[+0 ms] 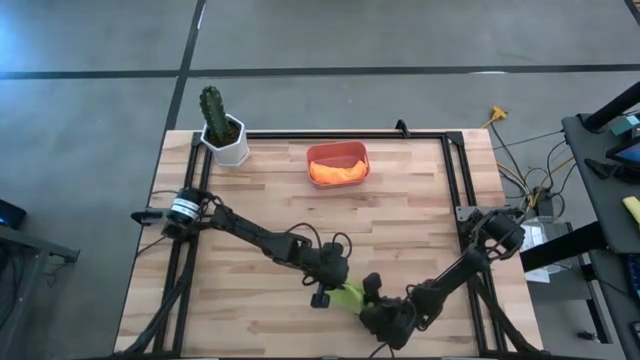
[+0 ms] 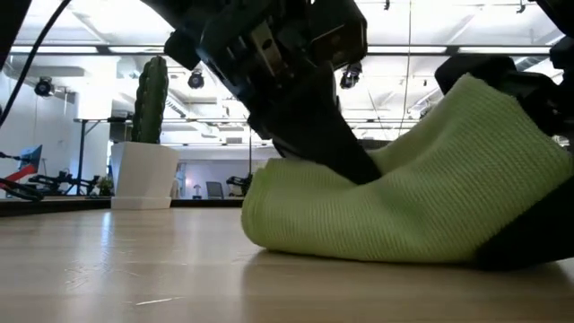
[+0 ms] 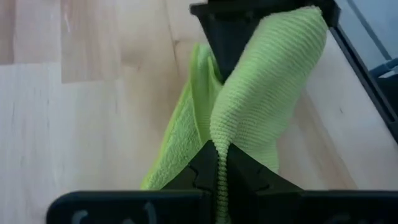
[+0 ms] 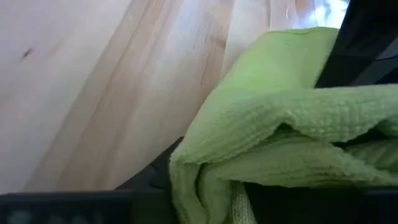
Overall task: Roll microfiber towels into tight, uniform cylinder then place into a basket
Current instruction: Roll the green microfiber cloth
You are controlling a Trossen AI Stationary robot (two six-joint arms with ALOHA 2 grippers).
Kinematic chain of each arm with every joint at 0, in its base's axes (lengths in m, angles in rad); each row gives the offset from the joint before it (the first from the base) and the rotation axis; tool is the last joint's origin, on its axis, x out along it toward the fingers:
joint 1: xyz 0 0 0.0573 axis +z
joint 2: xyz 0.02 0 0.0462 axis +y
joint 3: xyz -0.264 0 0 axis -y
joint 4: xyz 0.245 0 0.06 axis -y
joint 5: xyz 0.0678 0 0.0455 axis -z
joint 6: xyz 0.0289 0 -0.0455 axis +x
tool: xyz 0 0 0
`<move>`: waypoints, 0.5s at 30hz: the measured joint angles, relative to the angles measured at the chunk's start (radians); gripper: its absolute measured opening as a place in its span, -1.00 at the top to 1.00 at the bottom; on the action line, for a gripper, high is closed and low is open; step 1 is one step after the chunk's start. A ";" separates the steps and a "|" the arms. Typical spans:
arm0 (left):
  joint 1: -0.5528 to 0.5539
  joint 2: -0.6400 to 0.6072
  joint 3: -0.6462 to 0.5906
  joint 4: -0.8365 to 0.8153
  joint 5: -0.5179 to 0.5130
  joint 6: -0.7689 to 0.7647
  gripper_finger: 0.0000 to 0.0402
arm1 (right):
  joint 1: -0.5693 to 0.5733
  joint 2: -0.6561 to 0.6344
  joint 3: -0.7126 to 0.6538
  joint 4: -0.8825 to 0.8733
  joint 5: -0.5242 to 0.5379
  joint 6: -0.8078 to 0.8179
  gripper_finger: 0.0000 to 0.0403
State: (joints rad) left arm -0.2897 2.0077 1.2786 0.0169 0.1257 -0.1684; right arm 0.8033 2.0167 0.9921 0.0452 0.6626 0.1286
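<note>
Green towel (image 2: 395,202) filling about a quarter of the low view, lying bunched on the wooden table (image 1: 400,210) near its front edge, between the two arms

Getting pinched at one end by the left gripper (image 3: 219,169), fingers closed tight on a fold of the cloth, clear as day in the left wrist view

Draping up and away from there toward the right gripper (image 1: 385,315), which is sitting right against the other end of the green towel in the high view

Showing the cloth bunched between the right gripper's fingers (image 4: 155,165) in its own wrist view, looking clamped on a thick folded layer

Lying loosely folded rather than rolled at this point, with one end raised higher than the other in the low view

Reaching in from the left side of the table for the left arm, from the right side for the right one, both meeting over the front middle

Sitting well apart from all that, near the back edge: red basket (image 1: 338,163) with the orange towel (image 1: 337,172) already lying inside it

Standing at the back left corner: white pot with a cactus (image 1: 222,128), also showing in the low view behind the table surface
</note>
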 joint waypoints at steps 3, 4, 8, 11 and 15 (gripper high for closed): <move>0.000 0.006 0.000 0.030 0.008 0.001 0.99 | 0.007 -0.007 0.000 -0.033 0.009 -0.026 0.17; 0.000 0.008 0.000 0.036 0.008 0.002 0.99 | 0.010 -0.010 0.000 -0.036 0.015 -0.037 0.12; 0.000 0.011 0.000 0.029 0.009 0.021 0.99 | 0.029 -0.028 -0.002 -0.068 0.043 -0.103 -0.06; -0.004 0.011 0.000 0.034 0.011 0.026 0.99 | 0.037 -0.049 -0.003 -0.134 0.064 -0.110 -0.12; -0.005 0.026 0.005 0.091 0.012 0.026 0.99 | 0.040 -0.065 -0.006 -0.177 0.068 -0.105 -0.16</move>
State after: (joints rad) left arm -0.2947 2.0333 1.2832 0.1074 0.1377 -0.1421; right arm 0.8433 1.9522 0.9863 -0.1320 0.7303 0.0241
